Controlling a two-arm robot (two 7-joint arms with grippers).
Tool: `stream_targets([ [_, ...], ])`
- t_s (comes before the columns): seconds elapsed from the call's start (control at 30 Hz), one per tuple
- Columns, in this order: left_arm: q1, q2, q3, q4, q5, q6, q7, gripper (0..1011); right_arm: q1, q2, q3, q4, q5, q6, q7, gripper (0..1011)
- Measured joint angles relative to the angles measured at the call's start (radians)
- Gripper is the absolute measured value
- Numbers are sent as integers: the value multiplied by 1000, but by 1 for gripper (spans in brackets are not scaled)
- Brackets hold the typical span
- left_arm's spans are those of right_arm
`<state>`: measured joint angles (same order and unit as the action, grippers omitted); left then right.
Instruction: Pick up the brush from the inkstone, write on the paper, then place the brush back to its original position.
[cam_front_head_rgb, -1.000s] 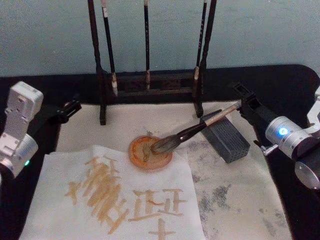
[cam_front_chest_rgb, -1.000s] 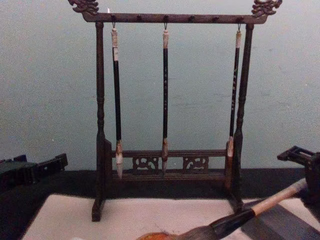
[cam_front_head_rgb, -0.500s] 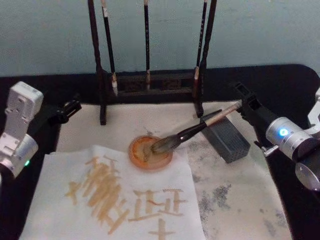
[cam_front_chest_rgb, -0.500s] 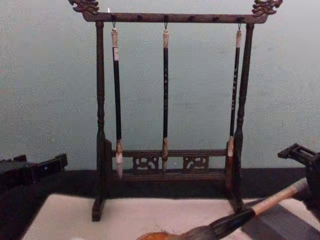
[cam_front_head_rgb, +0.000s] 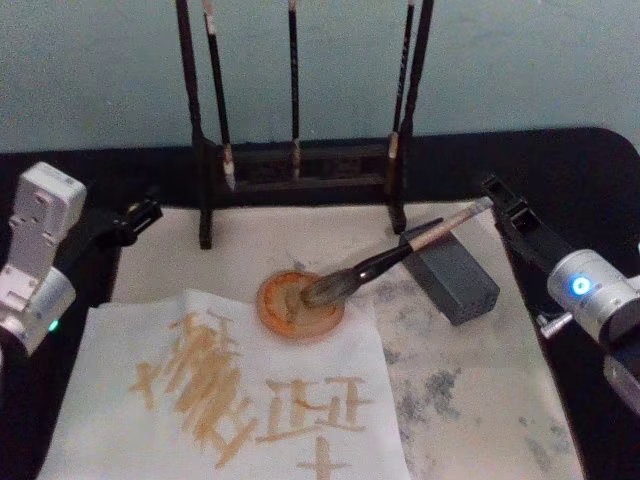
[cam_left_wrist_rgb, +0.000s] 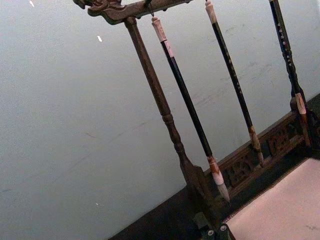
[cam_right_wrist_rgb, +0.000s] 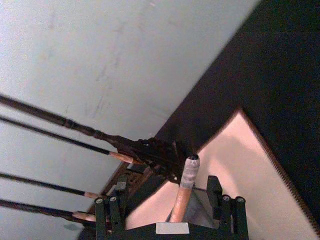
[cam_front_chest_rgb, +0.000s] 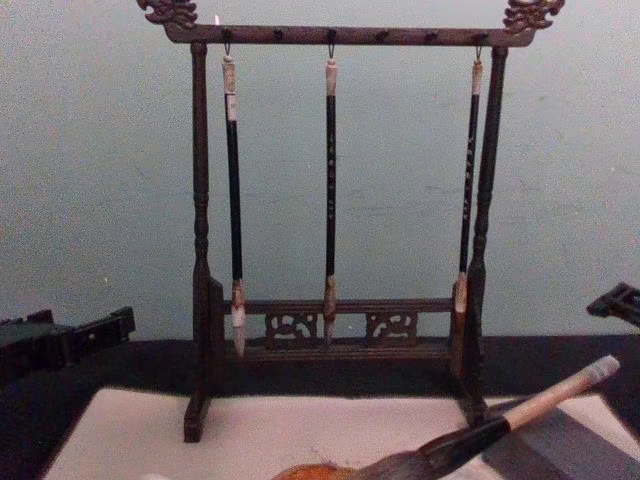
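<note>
1. Inkstone (cam_front_head_rgb: 300, 305), a round orange-brown dish on the desk (cam_front_head_rgb: 560, 170), held the bushy tuft of the brush (cam_front_head_rgb: 385, 262); the tuft lay in its shallow well, on brownish ink.
2. The brush leaned up to the right, its pale handle resting on the top edge of a grey block (cam_front_head_rgb: 452, 275) beside the dish.
3. The right end effector (cam_front_head_rgb: 503, 207) sat just past the handle's end, its fingers (cam_right_wrist_rgb: 222, 212) spread to either side of the handle and not touching it, holding nothing.
4. The paper (cam_front_head_rgb: 235, 400) lay in front of the dish, marked with tan brushstrokes, on top of a larger pale mat (cam_front_head_rgb: 480, 390) smudged with grey.
5. A wooden brush rack (cam_front_chest_rgb: 335, 200) stood behind, with three thin dark-handled brushes (cam_front_chest_rgb: 330, 190) hanging from its top bar.
6. The left end effector (cam_front_head_rgb: 130, 220) rested at the mat's left edge; its fingers were wide apart.
</note>
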<state>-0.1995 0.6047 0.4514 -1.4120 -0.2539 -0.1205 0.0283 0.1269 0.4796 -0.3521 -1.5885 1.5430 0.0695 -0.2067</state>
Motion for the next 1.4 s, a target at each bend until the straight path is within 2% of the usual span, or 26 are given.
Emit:
stream_targets([
  [0.07,0,0,0,0,0,0,0,1002,-12,18,-11,-29,-43,-22,-9,1008],
  [0.1,0,0,0,0,0,0,0,1002,-21,38,-24,-55,-95,-44,-15,1008],
  [0.13,0,0,0,0,0,0,0,1002,-25,48,-29,-66,-128,-56,-17,1008],
  [0.17,0,0,0,0,0,0,0,1002,-29,65,-41,-85,-194,-73,-19,1008],
  [0.2,0,0,0,0,0,0,0,1002,-29,65,-41,-85,-194,-73,-19,1008],
  [0.23,0,0,0,0,0,0,0,1002,-30,83,-58,-101,-261,-88,-18,1008],
  [0.27,0,0,0,0,0,0,0,1000,-29,93,-66,-108,-297,-95,-18,1008],
  [0.3,0,0,0,0,0,0,0,1002,-24,108,-83,-114,-360,-103,-17,1008],
  [0.4,0,0,0,0,0,0,0,1000,-7,137,-116,-119,-457,-104,-8,1008],
  [0.43,0,0,0,0,0,0,0,1002,6,155,-140,-119,-520,-104,3,1008],
  [0.53,0,0,0,0,0,0,0,1002,25,174,-168,-115,-593,-101,21,1008],
  [0.57,0,0,0,0,0,0,0,1002,37,183,-183,-109,-633,-99,35,1008],
  [0.67,0,0,0,0,0,0,0,1002,51,185,-190,-99,-661,-96,59,1008],
  [0.8,0,0,0,0,0,0,0,1002,54,176,-186,-89,-666,-99,82,1006],
  [0.9,0,0,0,0,0,0,0,1002,55,168,-190,-83,-686,-102,90,1008],
  [1.03,0,0,0,0,0,0,0,1002,57,159,-210,-72,-744,-115,95,1008],
  [1.07,0,0,0,0,0,0,0,1002,59,155,-220,-65,-776,-123,93,1008],
  [1.1,0,0,0,0,0,0,0,1002,59,155,-220,-65,-776,-123,93,1008],
  [1.17,0,0,0,0,0,0,0,1002,60,146,-234,-48,-832,-141,82,1008],
  [1.2,0,0,0,0,0,0,0,1002,60,144,-236,-43,-845,-147,79,1008],
  [1.3,0,0,0,0,0,0,0,1002,58,136,-239,-28,-876,-164,73,1008],
  [1.4,0,0,0,0,0,0,0,1002,54,131,-235,-18,-887,-174,73,1008],
])
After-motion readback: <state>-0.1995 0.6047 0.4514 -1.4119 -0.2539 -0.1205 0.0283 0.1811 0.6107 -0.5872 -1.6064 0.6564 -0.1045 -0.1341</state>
